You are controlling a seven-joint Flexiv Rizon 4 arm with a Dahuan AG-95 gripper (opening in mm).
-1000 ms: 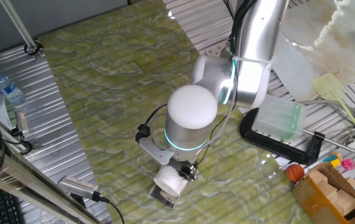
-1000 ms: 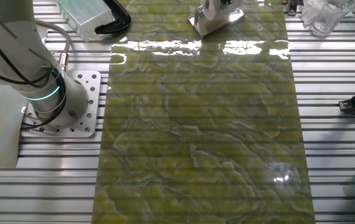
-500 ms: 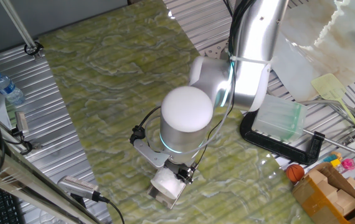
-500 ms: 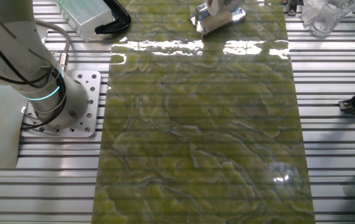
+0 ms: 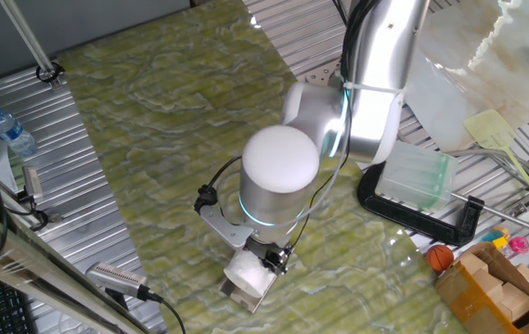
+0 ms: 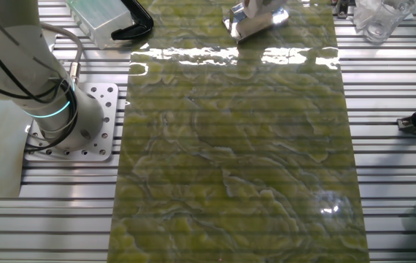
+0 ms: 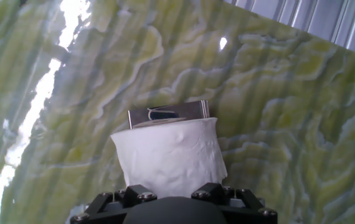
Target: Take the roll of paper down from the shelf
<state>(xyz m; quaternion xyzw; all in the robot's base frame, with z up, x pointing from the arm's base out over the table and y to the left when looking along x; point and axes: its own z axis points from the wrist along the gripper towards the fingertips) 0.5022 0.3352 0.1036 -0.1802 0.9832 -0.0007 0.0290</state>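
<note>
Down at about 6 o'clock on the green marbled mat [image 5: 153,139], the roll of paper [image 5: 246,272] sits right under the arm's big rounded white wrist [image 5: 281,176]. It's a soft white cylinder, puffy and lightly embossed, with a small dimple near its top edge in the hand view [image 7: 168,155]. The gripper [image 7: 172,194] is closed on it from the near side, with the black bolted finger blocks pressed against the roll's lower edge, so it looks held rather than just touched.

Just past the roll at 12 o'clock in the hand view, the shelf [image 7: 171,112] pokes out: a shiny flat metal rectangle with mirror-like glare. I can't tell if the roll is touching it or lifted clear.

From the other fixed view, the shelf [image 6: 255,25] is a bright chrome sliver at the far edge.

Over at 3 o'clock sit a translucent ribbed plastic box [image 5: 416,179] and a black clamp [image 5: 413,216].
</note>
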